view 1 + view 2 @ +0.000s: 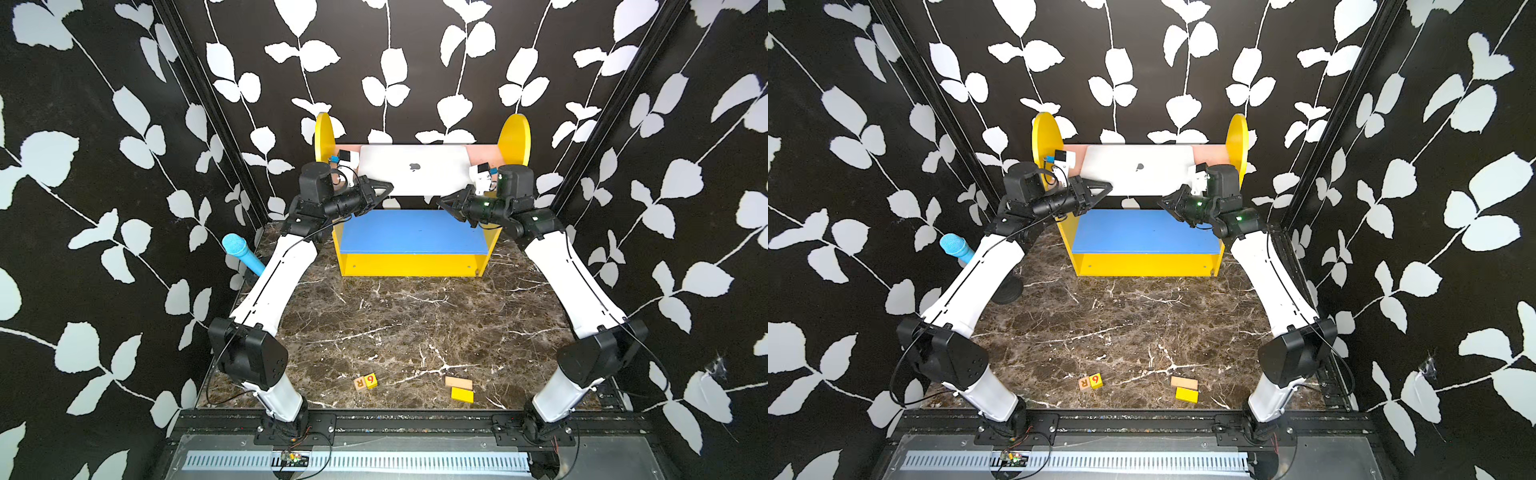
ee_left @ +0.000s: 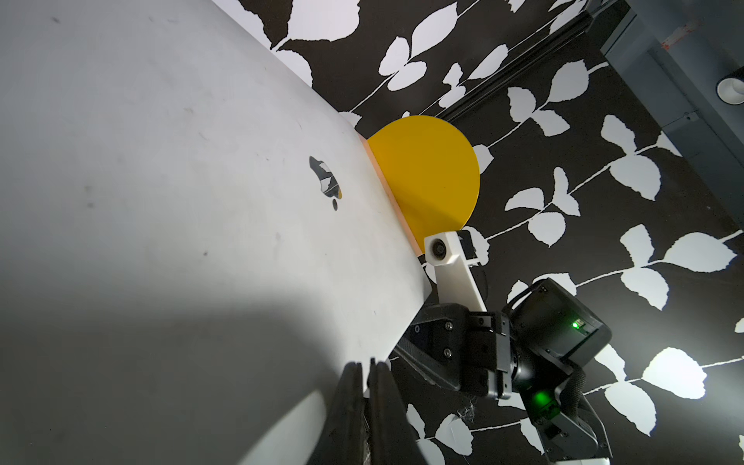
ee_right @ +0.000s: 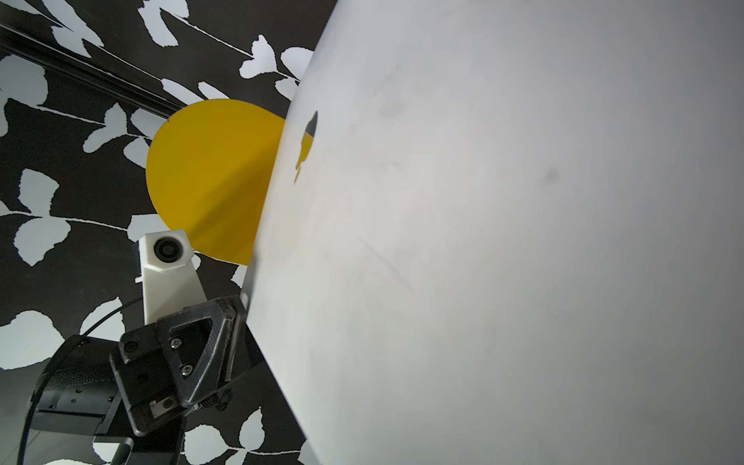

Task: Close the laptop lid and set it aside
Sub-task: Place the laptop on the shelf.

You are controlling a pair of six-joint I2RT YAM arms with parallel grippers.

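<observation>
Closest to us on the marble table (image 1: 415,324) lie two letter blocks (image 1: 365,381), a wooden block (image 1: 458,381) and a yellow block (image 1: 462,395). All are well apart from the work and in nobody's way. Further in, a blue microphone (image 1: 243,253) sits just beside the left arm (image 1: 286,266); we judge it safe unless that arm swings outward.

Beyond that is the yellow shelf (image 1: 411,264) with its blue board (image 1: 411,230). Above the blue board, the left claw (image 1: 388,187) and the right claw (image 1: 441,203) are both closed, jaws pressed together with nothing seen between them. Each tip sits at a near corner of the laptop (image 1: 399,166). We cannot tell whether they push on the edge or prop it from below.

The laptop lid (image 1: 1142,183) is down: only the silver shell with its dark logo shows, no screen or keys. The laptop seems to rest on the pink top board (image 1: 484,153), between the round yellow ends (image 1: 515,137), with its near part sticking out over the blue board.

So we take closing as done and setting aside as the step in hand. Next we need an even push from both claws, away from us, until the whole laptop sits on the board. An uneven push could twist it against a round end or tip it off the front.
</observation>
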